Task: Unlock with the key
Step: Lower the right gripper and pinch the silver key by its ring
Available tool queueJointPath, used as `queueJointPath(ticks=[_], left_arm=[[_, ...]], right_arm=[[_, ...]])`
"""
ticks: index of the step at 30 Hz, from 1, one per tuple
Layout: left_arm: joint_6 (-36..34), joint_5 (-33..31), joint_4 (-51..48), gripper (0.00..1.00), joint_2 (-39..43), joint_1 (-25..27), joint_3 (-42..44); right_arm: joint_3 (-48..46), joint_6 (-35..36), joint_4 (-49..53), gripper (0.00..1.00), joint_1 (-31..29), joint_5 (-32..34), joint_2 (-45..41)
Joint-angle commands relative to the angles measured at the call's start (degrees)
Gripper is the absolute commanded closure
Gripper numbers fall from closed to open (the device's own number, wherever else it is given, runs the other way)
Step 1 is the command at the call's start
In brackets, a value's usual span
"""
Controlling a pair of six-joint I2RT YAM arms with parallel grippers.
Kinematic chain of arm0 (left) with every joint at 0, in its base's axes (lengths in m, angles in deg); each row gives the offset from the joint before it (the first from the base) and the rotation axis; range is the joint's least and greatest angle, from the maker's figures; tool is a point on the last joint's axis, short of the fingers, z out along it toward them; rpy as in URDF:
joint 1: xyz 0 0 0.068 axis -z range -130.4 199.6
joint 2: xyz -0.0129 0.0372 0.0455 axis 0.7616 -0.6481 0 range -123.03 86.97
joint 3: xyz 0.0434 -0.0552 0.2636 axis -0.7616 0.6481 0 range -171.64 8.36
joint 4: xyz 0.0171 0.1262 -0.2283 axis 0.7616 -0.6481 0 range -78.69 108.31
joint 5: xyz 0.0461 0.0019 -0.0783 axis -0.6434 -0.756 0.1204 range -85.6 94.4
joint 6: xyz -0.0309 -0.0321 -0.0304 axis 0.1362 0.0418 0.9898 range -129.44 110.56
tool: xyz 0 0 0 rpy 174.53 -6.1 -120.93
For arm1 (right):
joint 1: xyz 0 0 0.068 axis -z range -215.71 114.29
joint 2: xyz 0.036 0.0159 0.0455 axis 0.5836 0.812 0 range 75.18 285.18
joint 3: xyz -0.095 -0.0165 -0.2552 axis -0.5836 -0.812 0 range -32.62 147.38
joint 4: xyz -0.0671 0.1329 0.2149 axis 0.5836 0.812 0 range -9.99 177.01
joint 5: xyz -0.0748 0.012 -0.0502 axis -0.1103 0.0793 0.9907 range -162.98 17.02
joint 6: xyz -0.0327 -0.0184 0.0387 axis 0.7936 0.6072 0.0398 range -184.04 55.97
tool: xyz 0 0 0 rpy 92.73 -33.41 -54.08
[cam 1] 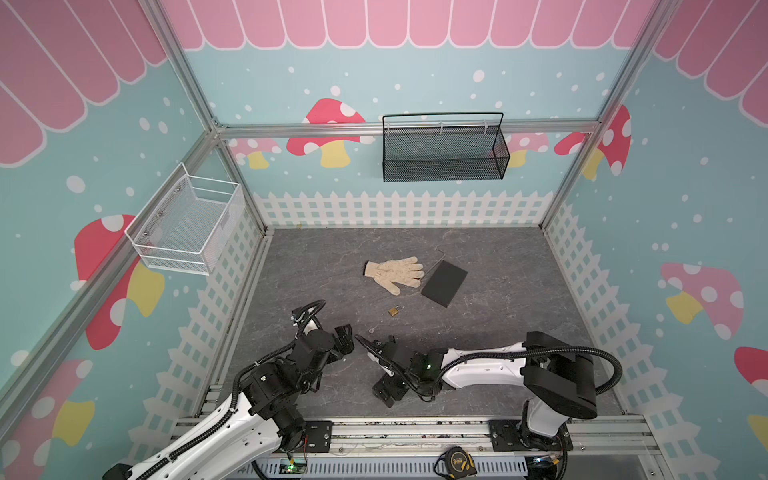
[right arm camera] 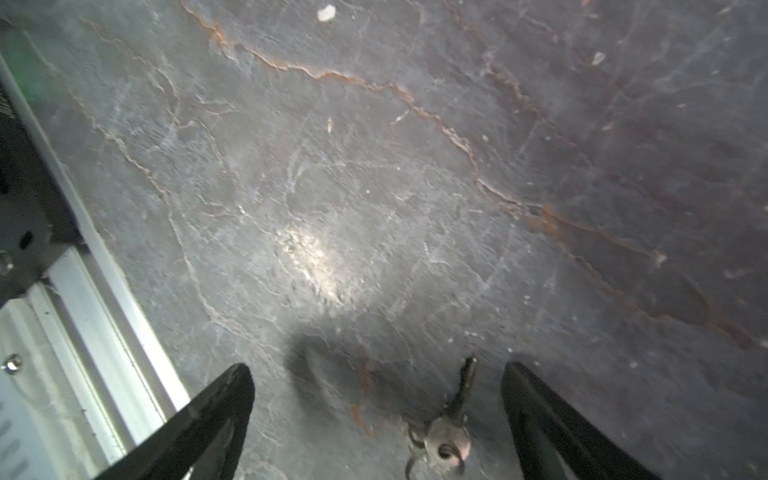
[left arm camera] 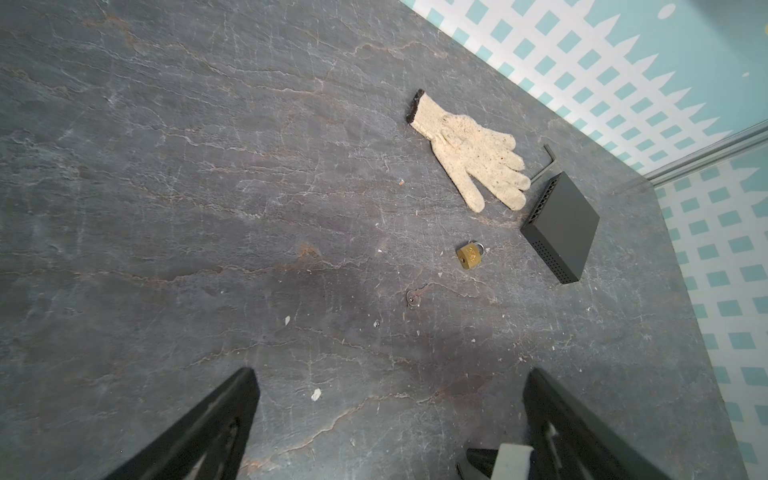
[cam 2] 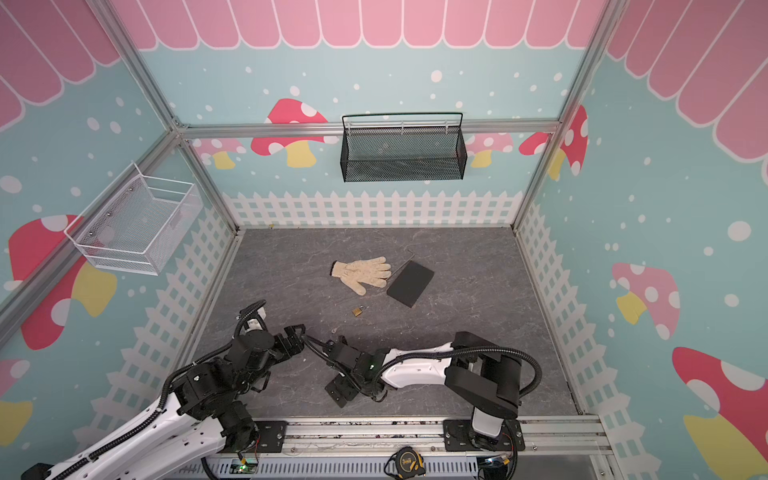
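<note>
Since both pincers stand fully open and hold nothing, position decides the matter, and the right gripper (right arm camera: 378,370) is the one placed for the pick. The small silver metal key (right arm camera: 451,428), on a wire ring, lies flat on the surface between its two fingers, nearer one of them and touching neither. Its long axis runs roughly along the fingers, bow toward the wrist and blade pointing outward. In both top views, the key is hidden by this gripper, at its fingertips. The left gripper (left arm camera: 392,374) waits near the key at its ten o'clock.

The small brass padlock (cam 1: 395,310) lies apart from the key at about twelve o'clock. Beyond it are a cream knitted work glove (cam 1: 395,274) and, at one o'clock, a flat black plastic box (cam 1: 444,282).

The dark grey slate-patterned tabletop (cam 1: 519,332) is hard and flecked with grit, so a thin flat key is likely to be awkward to lift.

A black mesh basket (cam 1: 444,153) hangs on the far wall at twelve o'clock, and a white wire basket (cam 1: 187,224) at ten.
</note>
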Motion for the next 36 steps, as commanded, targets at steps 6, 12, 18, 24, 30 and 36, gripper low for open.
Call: queueJointPath(ticks=[6, 12, 18, 24, 30, 36], left_arm=[[2.0, -0.6, -0.8, 0.00, 1.1, 0.1, 0.7], [2.0, 0.1, 0.2, 0.00, 1.1, 0.1, 0.8], [2.6, 0.7, 1.3, 0.00, 0.7, 0.1, 1.3], [3.5, 0.8, 1.6, 0.00, 1.3, 0.1, 2.3], [3.5, 0.9, 2.2, 0.00, 1.3, 0.2, 2.5], [3.8, 1.2, 2.9, 0.00, 0.3, 0.1, 2.5]], right_arm=[[1.7, -4.9, 11.8, 0.03, 0.7, 5.6, -3.4], [2.5, -8.0, 12.9, 0.15, 0.7, 7.8, -3.5], [5.2, -6.1, 14.2, 0.22, 0.5, 7.6, -0.8], [4.5, -7.0, 13.0, 0.25, 0.4, 7.3, 0.2], [3.7, -6.4, 14.9, 0.30, 0.4, 9.8, 0.1], [1.9, -5.6, 16.1, 0.39, 0.4, 10.2, -0.9]])
